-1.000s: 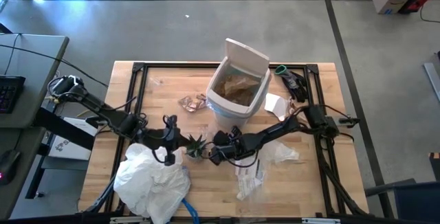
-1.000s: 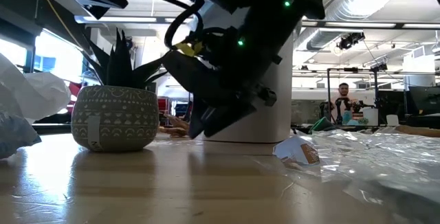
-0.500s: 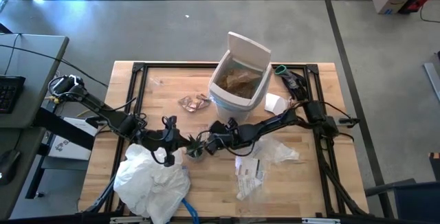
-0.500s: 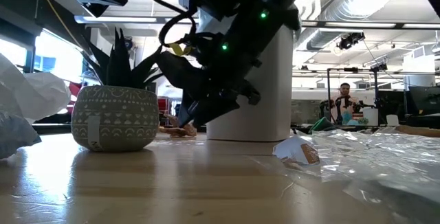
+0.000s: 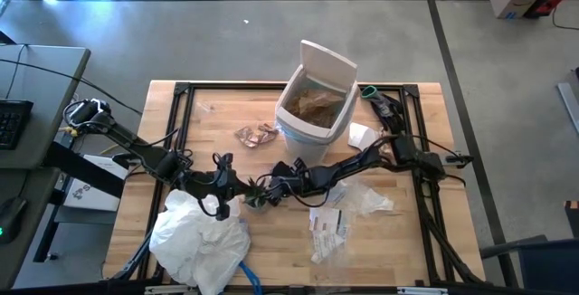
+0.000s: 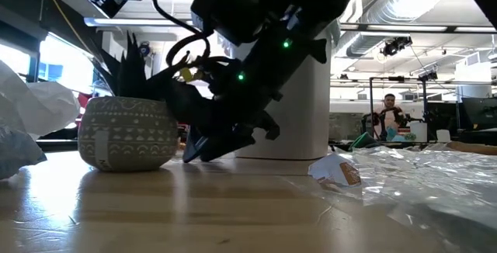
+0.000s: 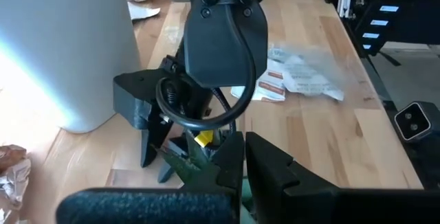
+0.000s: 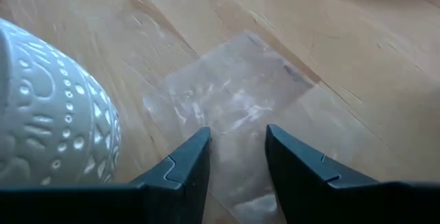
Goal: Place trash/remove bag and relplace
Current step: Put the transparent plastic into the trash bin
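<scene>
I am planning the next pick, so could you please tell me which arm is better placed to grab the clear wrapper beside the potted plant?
The right. Its pincer is open, just above the clear wrapper beside the plant pot. The left pincer is shut on the pot's other side.

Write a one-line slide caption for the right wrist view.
Right gripper, fingers apart, hangs over a clear plastic wrapper lying flat on the wooden table, beside the patterned white plant pot.

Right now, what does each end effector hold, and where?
Nothing: the right end effector is open above a clear wrapper by the pot; the left end effector is shut, apparently empty.
</scene>
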`<action>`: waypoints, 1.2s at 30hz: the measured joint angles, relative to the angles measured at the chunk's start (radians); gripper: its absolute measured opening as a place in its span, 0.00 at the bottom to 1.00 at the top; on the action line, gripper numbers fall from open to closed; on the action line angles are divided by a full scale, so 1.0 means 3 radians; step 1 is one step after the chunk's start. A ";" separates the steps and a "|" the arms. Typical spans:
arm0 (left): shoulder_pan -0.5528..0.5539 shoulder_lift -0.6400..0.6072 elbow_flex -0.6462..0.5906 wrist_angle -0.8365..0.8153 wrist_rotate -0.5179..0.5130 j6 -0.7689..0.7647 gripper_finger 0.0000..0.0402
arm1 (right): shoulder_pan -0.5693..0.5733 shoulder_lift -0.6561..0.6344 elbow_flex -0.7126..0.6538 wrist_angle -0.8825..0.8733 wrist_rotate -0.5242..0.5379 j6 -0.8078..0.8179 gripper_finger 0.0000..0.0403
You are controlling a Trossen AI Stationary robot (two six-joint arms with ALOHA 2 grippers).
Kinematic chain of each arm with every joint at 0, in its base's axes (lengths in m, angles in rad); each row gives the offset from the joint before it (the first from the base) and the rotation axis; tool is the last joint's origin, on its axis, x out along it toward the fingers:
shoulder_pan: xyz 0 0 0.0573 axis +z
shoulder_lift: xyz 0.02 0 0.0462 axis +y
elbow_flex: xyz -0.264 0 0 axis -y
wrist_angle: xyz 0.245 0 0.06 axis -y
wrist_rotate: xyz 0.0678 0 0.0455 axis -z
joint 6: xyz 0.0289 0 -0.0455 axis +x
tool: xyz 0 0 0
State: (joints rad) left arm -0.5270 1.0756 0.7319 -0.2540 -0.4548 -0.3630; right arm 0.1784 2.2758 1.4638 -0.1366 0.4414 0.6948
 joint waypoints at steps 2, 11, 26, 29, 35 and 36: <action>0.0001 0.0000 0.0000 0.0009 0.0004 -0.0001 0.00 | 0.0002 0.0024 0.0000 -0.0034 -0.0004 0.0009 0.32; 0.0001 0.0000 0.0000 0.0072 0.0007 -0.0005 0.00 | 0.0121 0.0026 0.0003 -0.0417 0.0026 0.0148 0.04; -0.0045 0.0000 0.0000 0.0111 0.0003 -0.0037 0.00 | 0.0652 -0.0216 -0.0026 -0.1197 0.0300 0.0854 0.00; -0.0045 0.0000 0.0000 0.0124 0.0001 -0.0032 0.00 | 0.0778 -0.0324 -0.0043 -0.1398 0.0356 0.1006 0.00; -0.0045 0.0001 0.0000 0.0149 -0.0013 0.0016 0.00 | 0.0938 -0.0571 -0.0039 -0.1508 0.0544 0.1166 0.00; -0.0045 0.0003 0.0000 0.0150 -0.0013 0.0020 0.00 | 0.0953 -0.0603 -0.0038 -0.1510 0.0599 0.1174 0.00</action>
State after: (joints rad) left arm -0.5404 1.0764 0.7319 -0.2090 -0.4587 -0.3570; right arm 0.4644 2.0948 1.4525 -0.5896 0.6211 1.0470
